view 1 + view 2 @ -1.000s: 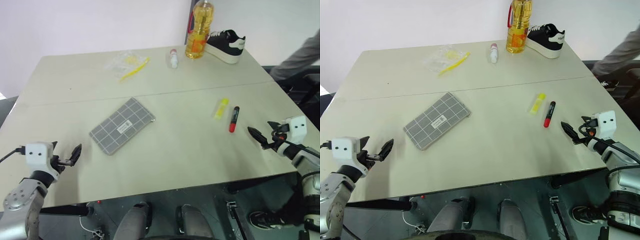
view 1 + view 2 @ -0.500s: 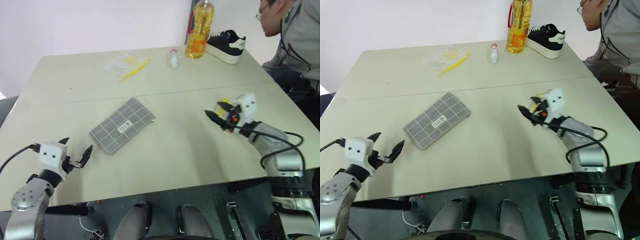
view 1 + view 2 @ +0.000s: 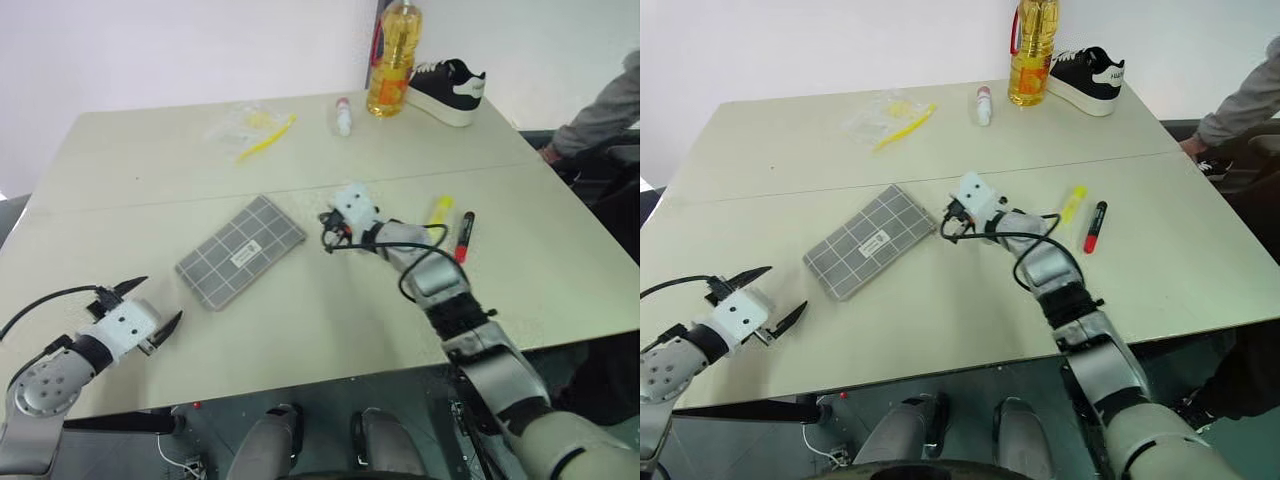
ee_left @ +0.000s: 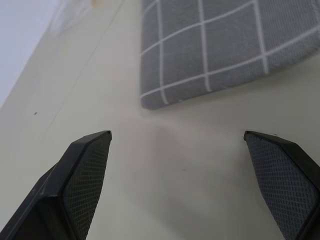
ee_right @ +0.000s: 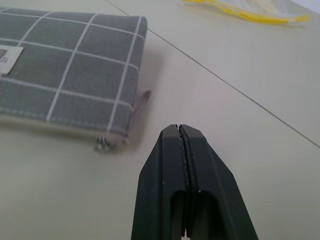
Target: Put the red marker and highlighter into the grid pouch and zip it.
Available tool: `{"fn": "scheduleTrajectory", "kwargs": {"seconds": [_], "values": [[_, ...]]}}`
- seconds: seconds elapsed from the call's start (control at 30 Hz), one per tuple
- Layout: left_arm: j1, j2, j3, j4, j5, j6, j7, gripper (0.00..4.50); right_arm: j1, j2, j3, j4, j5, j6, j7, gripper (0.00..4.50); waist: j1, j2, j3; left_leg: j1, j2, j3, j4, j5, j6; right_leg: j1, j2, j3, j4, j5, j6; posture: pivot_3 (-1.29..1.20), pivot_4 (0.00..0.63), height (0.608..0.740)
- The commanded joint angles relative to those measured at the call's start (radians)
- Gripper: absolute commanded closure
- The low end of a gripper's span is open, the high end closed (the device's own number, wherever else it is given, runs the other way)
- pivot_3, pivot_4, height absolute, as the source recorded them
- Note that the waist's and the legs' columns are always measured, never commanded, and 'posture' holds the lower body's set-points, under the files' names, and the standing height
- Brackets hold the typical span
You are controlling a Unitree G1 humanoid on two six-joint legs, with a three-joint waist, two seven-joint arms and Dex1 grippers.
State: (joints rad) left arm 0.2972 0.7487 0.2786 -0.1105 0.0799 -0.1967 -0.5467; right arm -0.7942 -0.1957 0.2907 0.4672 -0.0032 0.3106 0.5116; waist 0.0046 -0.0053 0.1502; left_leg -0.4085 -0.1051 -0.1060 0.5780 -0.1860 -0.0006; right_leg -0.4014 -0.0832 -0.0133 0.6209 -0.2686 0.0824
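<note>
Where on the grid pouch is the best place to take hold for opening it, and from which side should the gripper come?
Probably the small metal zipper pull at the corner of the grid pouch nearest the right gripper. The pouch lies flat, so its body gives little to pinch, while the pull sticks out past the edge. Come from the right side, low along the table; the shut fingers must open first.
</note>
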Motion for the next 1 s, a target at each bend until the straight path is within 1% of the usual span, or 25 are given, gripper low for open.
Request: {"fn": "scheduleTrajectory", "kwargs": {"seconds": [0.03,0.23,0.37,0.6,0.77,1.0], "values": [[-0.011,0.035,-0.015,0.033,0.026,-0.063,-0.021,0.0,-0.095,0.052,0.007,0.137,-0.045,-0.067,-0.023,4.49,-0.002,0.0,0.0,0.0,0.0,0.0,0.0,0.0,0.0,0.0,0.0,0.0,0.001,0.0,0.0,0.0,0.15,0.74],[-0.075,0.07,-0.053,0.112,0.048,-0.12,-0.037,0.0,-0.257,0.152,-0.031,0.471,-0.069,-0.16,-0.072,4.49,-0.014,0.001,0.0,0.002,0.0,-0.001,-0.001,0.002,-0.003,-0.003,0.001,0.001,0.01,0.0,0.0,0.0,0.15,0.74],[-0.109,0.084,-0.079,0.162,0.069,-0.156,-0.039,0.0,-0.297,0.179,-0.032,0.574,-0.082,-0.214,-0.046,4.49,-0.02,0.001,0.0,0.003,0.0,-0.003,-0.001,0.003,-0.005,-0.003,0.003,0.001,0.011,0.001,-0.001,0.0,0.15,0.74],[-0.165,0.088,-0.117,0.232,0.08,-0.218,-0.047,0.0,-0.312,0.201,-0.035,0.627,-0.112,-0.264,-0.013,4.49,-0.024,0.002,0.0,0.004,0.0,-0.003,-0.002,0.004,-0.005,-0.004,0.003,0.001,0.013,0.002,0.001,0.0,0.15,0.74],[-0.214,0.074,-0.156,0.272,0.096,-0.269,-0.04,0.0,-0.293,0.206,-0.028,0.616,-0.123,-0.274,0.028,4.49,-0.021,0.002,0.0,0.004,0.0,-0.003,-0.002,0.003,-0.005,-0.003,0.003,0.001,0.013,0.002,0.001,0.0,0.15,0.74],[-0.261,0.071,-0.19,0.319,0.092,-0.331,-0.049,0.0,-0.277,0.204,-0.03,0.609,-0.139,-0.284,0.041,4.49,-0.022,0.002,0.0,0.005,-0.001,-0.003,-0.002,0.004,-0.005,-0.003,0.003,0.002,0.013,0.002,0.001,0.0,0.15,0.74]]}}
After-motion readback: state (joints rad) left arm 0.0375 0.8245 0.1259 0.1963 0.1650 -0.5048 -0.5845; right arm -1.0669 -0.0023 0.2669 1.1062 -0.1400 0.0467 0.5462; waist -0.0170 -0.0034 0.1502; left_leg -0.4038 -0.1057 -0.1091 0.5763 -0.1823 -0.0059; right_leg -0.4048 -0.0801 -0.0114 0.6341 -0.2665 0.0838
